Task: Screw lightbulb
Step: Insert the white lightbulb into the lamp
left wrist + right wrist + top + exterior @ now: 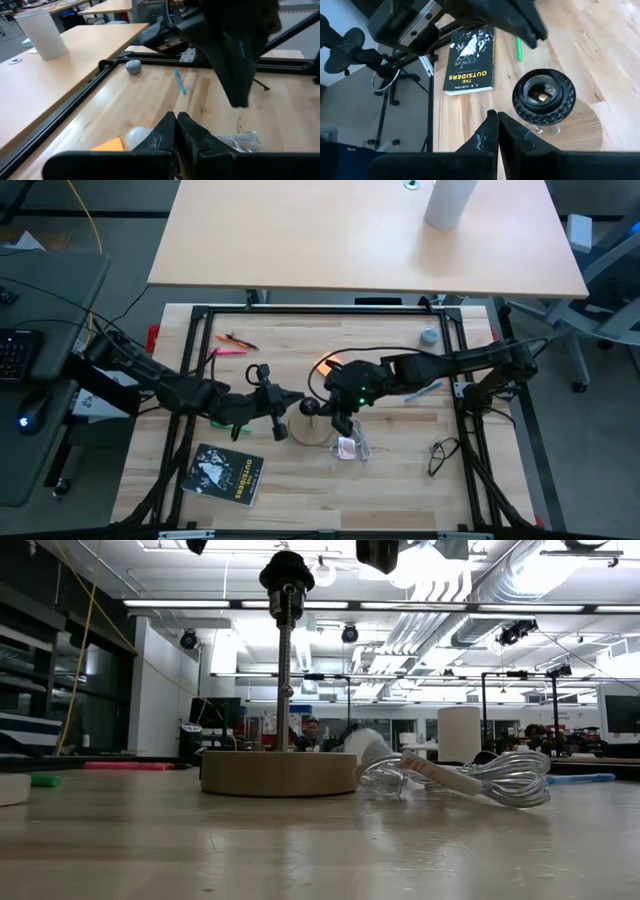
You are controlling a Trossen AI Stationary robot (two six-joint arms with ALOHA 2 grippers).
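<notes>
Wooden counter (400,470) filled most of the high view, with both dark arms meeting near the middle of the frame. Left end effector (176,125) had its fingers pressed flat together with nothing between them, and same deal for the right end effector (497,122), pinched tight and empty. In the high view the left one (290,402) sat just left of centre and the right one (318,407) right next to it, both over the lamp base.

That lamp base was a tan round wooden disc (278,772) with a metal stem going up to a black socket (544,95). The right wrist view looked straight down into the socket and it was empty, only the brass contact showing inside.

The lightbulb (138,136) showed in the lower left of the left wrist view, a white frosted globe lying on the counter right beside an orange note (109,145), partly hidden by the left fingers. So, not in the socket.

Other stuff around: a coiled clear-wrapped cable (480,780) right of the disc in the low view, a paperback of "The Outsiders" (226,473) lower left in the high view, a blue pen (179,81), and a white cylinder (447,202) on the far desk at the top.
</notes>
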